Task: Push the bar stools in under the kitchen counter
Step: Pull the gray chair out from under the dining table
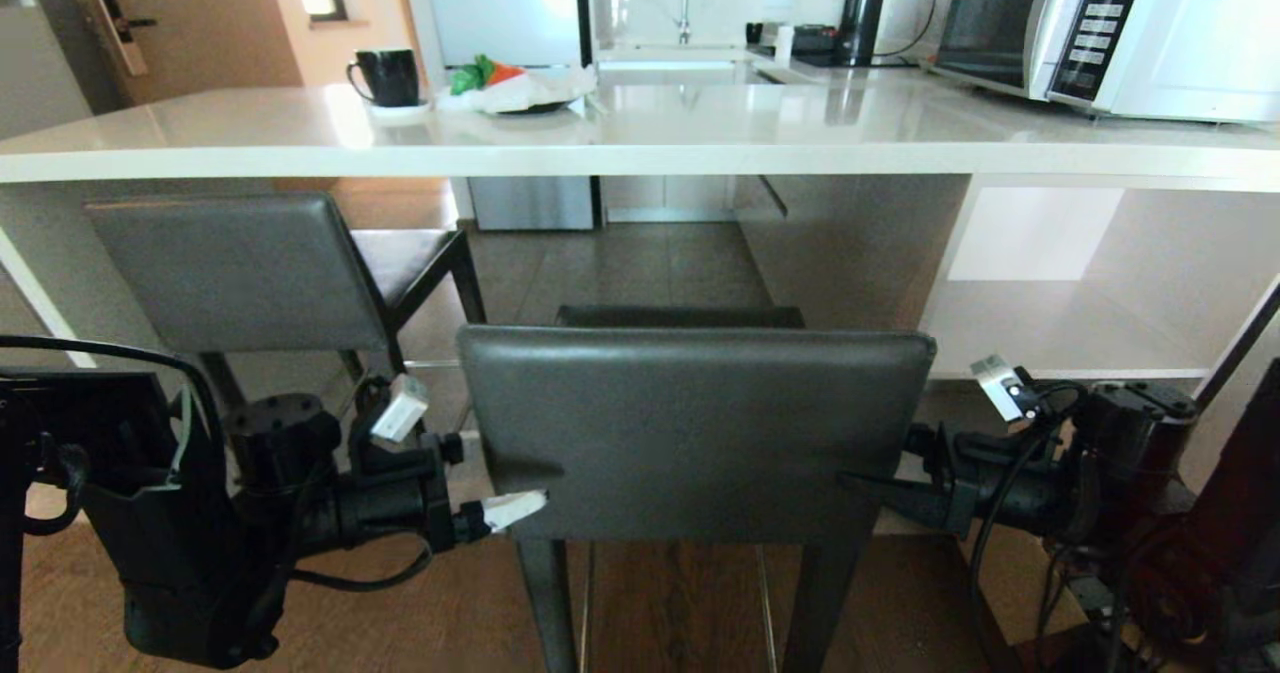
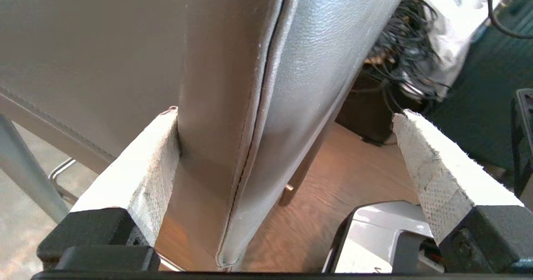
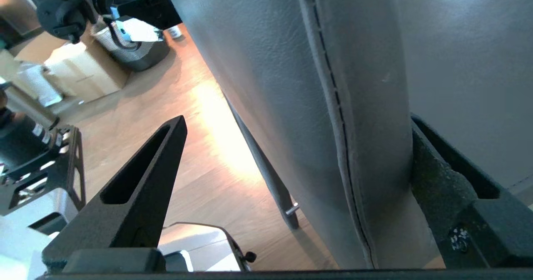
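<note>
While far stool (image 1: 250, 273) sits half under the counter (image 1: 640, 138), near stool (image 1: 690, 433) still out, straddled by left gripper (image 1: 505, 510) and right gripper (image 1: 880, 493), both spread wide, unclamped.

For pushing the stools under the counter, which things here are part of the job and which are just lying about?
Part of the job:
near bar stool, its backrest between both open grippers
left gripper
right gripper
far bar stool, already partly under
kitchen counter

Just lying about:
black mug
plate of food
microwave
kettle
</note>
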{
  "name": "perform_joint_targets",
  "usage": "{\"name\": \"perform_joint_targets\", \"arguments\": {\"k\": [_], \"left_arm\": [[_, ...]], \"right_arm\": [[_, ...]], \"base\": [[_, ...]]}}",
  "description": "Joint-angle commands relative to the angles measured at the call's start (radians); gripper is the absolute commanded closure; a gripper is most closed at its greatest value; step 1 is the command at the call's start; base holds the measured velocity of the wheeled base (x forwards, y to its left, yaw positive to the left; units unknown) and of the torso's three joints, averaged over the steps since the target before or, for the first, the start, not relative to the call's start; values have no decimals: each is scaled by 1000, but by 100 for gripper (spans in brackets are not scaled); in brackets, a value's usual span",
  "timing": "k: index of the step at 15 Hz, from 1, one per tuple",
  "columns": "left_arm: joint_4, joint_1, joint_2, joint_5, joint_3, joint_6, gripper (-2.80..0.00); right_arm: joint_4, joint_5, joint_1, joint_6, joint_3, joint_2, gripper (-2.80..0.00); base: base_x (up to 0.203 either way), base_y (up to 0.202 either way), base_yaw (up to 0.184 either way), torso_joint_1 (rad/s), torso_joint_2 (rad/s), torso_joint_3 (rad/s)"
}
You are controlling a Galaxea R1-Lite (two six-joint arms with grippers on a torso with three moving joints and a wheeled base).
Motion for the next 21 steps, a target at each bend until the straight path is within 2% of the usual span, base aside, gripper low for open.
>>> {"name": "perform_joint_targets", "arguments": {"k": [1,2,4,5,10,14,18,21], "left_arm": [[-10,2,-7,-3,12,1,-280],[-10,0,-8,-3,20,12,-280],[-10,-3,5,2,34,96,-280],[-10,2,9,0,39,109,-280],[-10,9,9,0,36,103,-280],[-10,86,12,-6,23,87,-280],[-10,73,49,0,-44,81,-280],[-10,61,94,0,-111,46,-280]], "right_arm": [[-8,6,0,1,6,-10,-280],[-8,6,0,1,8,-16,-280],[-8,5,1,-4,17,-23,-280],[-8,5,1,-5,28,-26,-280],[-8,5,-3,-13,31,-27,-280],[-8,-7,-18,-11,20,-20,-280],[-8,-10,-8,-12,-20,8,-280],[-8,-10,-6,-10,-60,43,-280]], "base": [[-194,0,-1,-1,2,1],[-197,0,-2,-1,2,4],[-192,0,-2,2,2,-2],[-176,0,-2,2,2,5],[-19,0,-1,0,0,2],[0,0,0,0,0,0],[0,0,0,0,0,0],[0,0,0,0,0,0]]}}
